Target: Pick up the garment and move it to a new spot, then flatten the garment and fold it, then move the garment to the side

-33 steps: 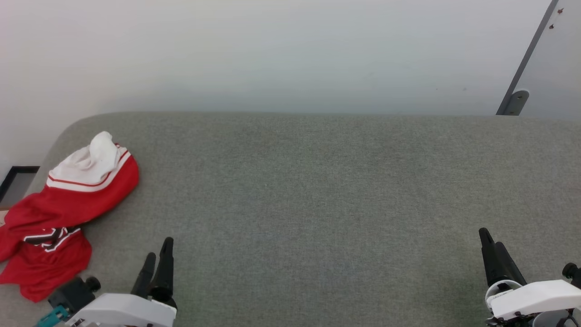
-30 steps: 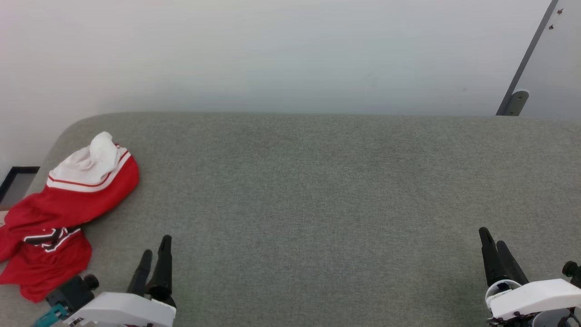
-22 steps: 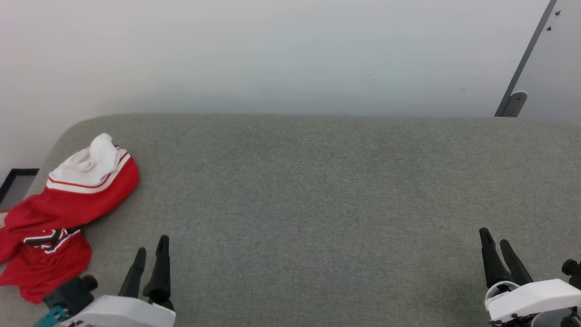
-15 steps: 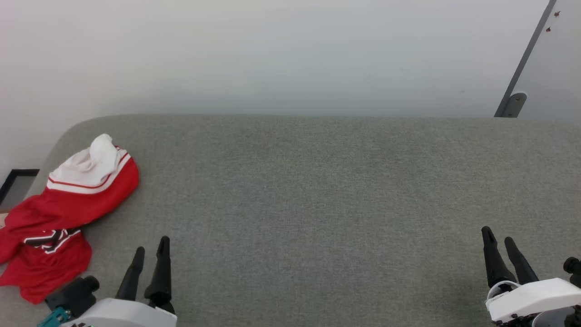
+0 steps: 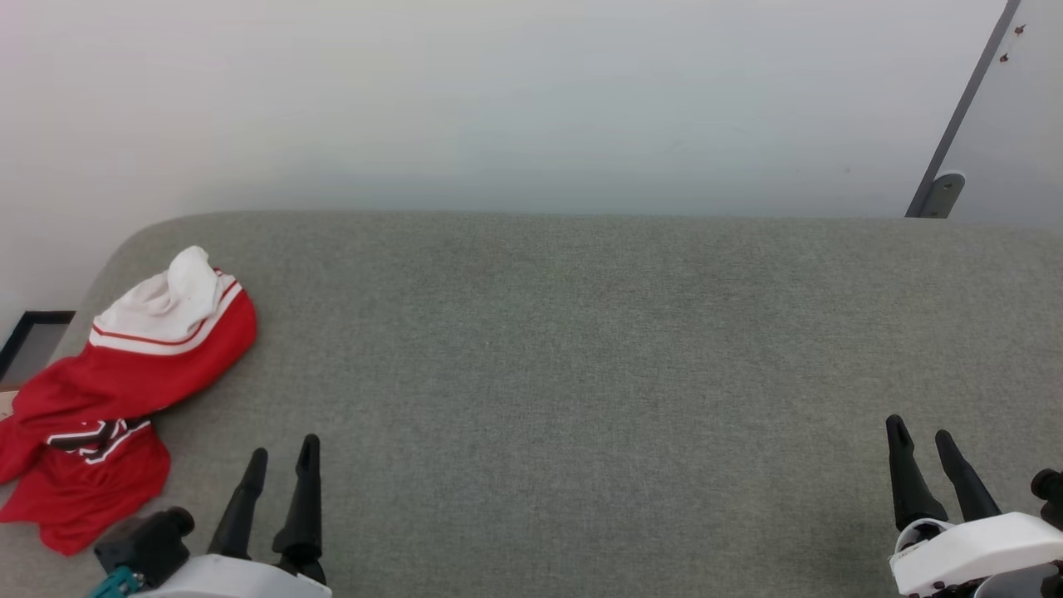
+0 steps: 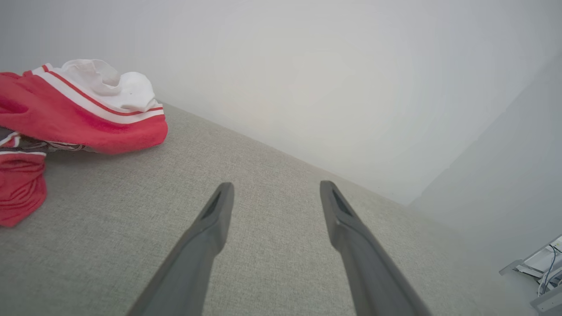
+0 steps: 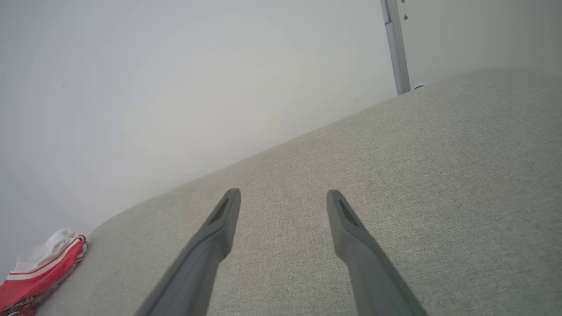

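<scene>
Left fingers [image 5: 305, 490]: dark and long, spread apart; bare cloth of the table shows in the gap; they grip nothing; tips point away from the robot, at the lower left of the head view
Right fingers [image 5: 905, 473]: likewise spread apart and gripping nothing; at the lower right of the head view; well apart from the left pair
Under the fingers: both pairs hang over the near part of the table [image 5: 581, 374]; the tips do not touch it
Garment [image 5: 158, 365]: a crumpled heap at the table's left end, by the rounded far corner; it lies left of the left fingers, near them but apart; far from the right fingers
Garment, far part: a white sleeve bunched up, edged by white trim with a thin red stripe
Garment, near part: red body cloth in loose folds; black letters outlined in white show in a crease; the red cloth runs out past the head view's left edge
Table cover: grey woven fabric, smooth and flat from the garment across to the right side
Wall [image 5: 498, 100]: pale and plain, behind the table's far edge
Post [image 5: 963, 108]: a dark slanted strip at the upper right; a small grey bracket [image 5: 942, 193] sits at its foot
</scene>
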Motion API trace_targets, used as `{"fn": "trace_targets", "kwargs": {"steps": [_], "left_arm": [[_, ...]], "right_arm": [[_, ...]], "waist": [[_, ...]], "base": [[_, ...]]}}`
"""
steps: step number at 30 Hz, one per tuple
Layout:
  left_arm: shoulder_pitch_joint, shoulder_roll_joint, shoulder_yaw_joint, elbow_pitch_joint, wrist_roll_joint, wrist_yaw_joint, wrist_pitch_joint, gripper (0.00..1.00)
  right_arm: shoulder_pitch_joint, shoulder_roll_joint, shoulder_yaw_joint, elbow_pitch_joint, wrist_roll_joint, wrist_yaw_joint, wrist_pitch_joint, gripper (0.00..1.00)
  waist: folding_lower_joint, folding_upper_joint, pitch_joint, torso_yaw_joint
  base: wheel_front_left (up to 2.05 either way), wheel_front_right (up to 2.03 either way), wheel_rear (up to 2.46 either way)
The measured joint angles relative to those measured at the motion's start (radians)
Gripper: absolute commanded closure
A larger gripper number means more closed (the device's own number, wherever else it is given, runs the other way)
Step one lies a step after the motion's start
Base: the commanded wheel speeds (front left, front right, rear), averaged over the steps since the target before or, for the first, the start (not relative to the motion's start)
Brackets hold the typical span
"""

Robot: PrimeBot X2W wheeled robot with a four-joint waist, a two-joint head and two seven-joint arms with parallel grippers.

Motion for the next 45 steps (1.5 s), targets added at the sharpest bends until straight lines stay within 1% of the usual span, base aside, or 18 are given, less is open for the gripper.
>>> {"fn": "trace_targets", "kwargs": {"steps": [16, 31, 45], "left_arm": [[0.008, 0.032, -0.036, -0.025, 0.104, -0.004, -0.035, 0.00], [0.013, 0.059, -0.065, -0.042, 0.176, -0.004, -0.063, 0.00], [0.020, 0.075, -0.078, -0.059, 0.253, -0.005, -0.088, 0.00]], "right_arm": [[0.008, 0.000, 0.002, -0.023, -0.127, 0.000, -0.017, 0.00], [0.019, -0.002, 0.003, -0.042, -0.226, 0.000, -0.030, 0.00], [0.024, -0.008, 0.004, -0.063, -0.320, 0.000, -0.043, 0.00]], "waist": [[0.0000, 0.0000, -0.005, 0.001], [0.0000, 0.0000, -0.009, 0.001], [0.0000, 0.0000, -0.012, 0.005]], "base": [[0.00, 0.00, 0.00], [0.00, 0.00, 0.00], [0.00, 0.00, 0.00]]}}
